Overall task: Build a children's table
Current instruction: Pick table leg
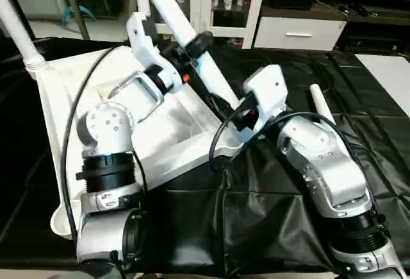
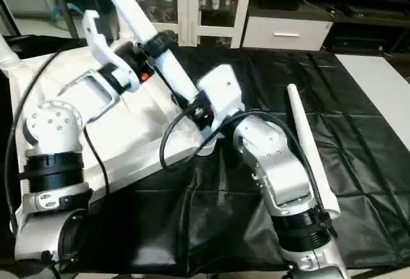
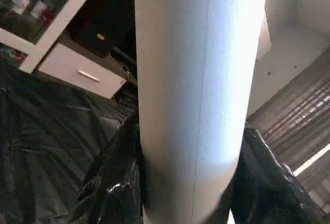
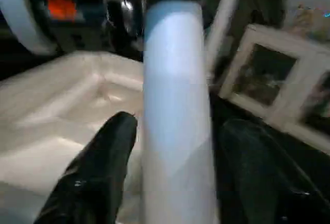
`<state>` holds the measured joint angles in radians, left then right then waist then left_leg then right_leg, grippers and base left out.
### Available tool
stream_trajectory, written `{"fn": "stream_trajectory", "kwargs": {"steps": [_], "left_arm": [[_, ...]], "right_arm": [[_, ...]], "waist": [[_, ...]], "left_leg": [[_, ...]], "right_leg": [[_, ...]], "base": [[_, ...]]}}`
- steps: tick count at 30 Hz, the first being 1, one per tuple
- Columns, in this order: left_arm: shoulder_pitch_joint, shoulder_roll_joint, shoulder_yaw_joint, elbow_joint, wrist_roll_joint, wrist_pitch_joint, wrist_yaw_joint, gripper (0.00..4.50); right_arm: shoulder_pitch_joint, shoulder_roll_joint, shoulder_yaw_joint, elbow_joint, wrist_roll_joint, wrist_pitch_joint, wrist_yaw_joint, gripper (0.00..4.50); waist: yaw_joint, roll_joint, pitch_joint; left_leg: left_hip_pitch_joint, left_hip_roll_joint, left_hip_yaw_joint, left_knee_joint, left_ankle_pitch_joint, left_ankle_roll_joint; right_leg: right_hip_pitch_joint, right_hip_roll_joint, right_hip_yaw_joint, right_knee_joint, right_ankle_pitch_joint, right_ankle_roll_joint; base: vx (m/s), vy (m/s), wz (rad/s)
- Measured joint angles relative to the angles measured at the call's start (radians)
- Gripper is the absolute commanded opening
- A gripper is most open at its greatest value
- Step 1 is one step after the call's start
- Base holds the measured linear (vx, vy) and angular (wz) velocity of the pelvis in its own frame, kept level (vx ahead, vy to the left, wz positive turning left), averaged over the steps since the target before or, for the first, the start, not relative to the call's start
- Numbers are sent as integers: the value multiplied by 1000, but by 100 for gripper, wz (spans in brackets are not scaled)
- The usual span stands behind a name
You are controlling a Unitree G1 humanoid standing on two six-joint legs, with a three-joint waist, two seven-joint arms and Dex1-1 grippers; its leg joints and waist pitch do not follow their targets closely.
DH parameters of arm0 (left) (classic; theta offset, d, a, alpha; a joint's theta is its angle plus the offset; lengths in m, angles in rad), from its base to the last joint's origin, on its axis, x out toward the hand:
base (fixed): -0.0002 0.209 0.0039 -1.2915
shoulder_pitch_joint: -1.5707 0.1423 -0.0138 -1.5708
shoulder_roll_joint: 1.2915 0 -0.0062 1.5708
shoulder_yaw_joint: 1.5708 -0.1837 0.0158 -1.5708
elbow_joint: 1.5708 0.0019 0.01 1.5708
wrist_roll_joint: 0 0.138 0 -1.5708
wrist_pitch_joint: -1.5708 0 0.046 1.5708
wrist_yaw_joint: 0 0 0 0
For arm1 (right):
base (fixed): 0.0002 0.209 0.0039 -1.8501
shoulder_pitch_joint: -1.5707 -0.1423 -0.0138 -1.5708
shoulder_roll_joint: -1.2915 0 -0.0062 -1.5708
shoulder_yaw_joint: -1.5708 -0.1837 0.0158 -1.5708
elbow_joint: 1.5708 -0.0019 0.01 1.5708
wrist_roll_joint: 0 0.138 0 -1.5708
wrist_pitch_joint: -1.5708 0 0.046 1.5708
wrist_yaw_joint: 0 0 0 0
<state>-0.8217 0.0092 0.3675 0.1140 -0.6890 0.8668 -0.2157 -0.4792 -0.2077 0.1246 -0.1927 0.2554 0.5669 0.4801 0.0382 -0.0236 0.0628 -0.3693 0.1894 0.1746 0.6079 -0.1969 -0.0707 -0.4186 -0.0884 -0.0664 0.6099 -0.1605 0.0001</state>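
Left tool (image 1: 200,43) was clamped around a long white tube leg (image 1: 168,9), black fingers (image 3: 111,183) pressed to either side of the tube. Right tool (image 1: 238,117) sat lower on that same leg, just above its foot; its fingers (image 4: 98,167) flanked the tube, but whether they gripped or stood slightly slack could not be told. The leg ran slantwise, its lower end at the near corner of the upturned tabletop (image 1: 61,118), just under the right tool. Tabletop lay on the black-covered bench (image 1: 269,228), tilted, beneath and beside both tools. Another leg (image 1: 16,25) stood already seated at the far corner, off beyond the left tool. A spare leg (image 2: 311,147) lay loose on the bench beside the right forearm. Judgement: the legs look light, stiff, hollow and smooth, so liable to slip or twist in a pinch; best held low near the socket end to steer it, with a second hold higher to steady the lever.
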Motion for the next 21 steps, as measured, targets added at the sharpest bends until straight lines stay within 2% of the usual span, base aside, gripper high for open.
{"fn": "stream_trajectory", "kwargs": {"steps": [3,4,7,10,15,21], "left_arm": [[0,47,-13,0,10,3,-29,179],[3,74,-35,-1,13,13,-65,179],[31,136,-106,-33,17,33,-149,179],[37,155,-152,-58,15,64,-196,179],[37,180,-193,-82,-1,83,-253,179],[37,198,-223,-90,-4,85,-301,179]], "right_arm": [[-3,-61,-68,-43,118,93,87,338],[-9,-105,-96,-43,173,146,140,357],[-41,-206,-180,-14,257,252,231,375],[-82,-264,-239,58,314,336,294,378],[-83,-304,-220,81,382,407,378,378],[-82,-345,-144,32,429,486,457,378]], "waist": [[6,0,0],[8,0,0],[16,0,0],[18,0,0],[17,0,0],[20,0,0]], "left_leg": [[1,0,0,0,0,0],[0,0,0,1,0,0],[1,0,0,1,0,0],[2,1,0,2,0,0],[2,1,0,2,0,0],[2,1,0,3,0,0]], "right_leg": [[1,0,0,0,0,0],[1,0,0,0,0,0],[1,0,0,1,0,-1],[2,0,0,2,1,-1],[2,0,0,2,1,-1],[2,0,0,2,1,-1]], "base": [[0,0,0],[0,0,0],[0,0,0],[0,0,0],[0,0,0],[0,0,0]]}}
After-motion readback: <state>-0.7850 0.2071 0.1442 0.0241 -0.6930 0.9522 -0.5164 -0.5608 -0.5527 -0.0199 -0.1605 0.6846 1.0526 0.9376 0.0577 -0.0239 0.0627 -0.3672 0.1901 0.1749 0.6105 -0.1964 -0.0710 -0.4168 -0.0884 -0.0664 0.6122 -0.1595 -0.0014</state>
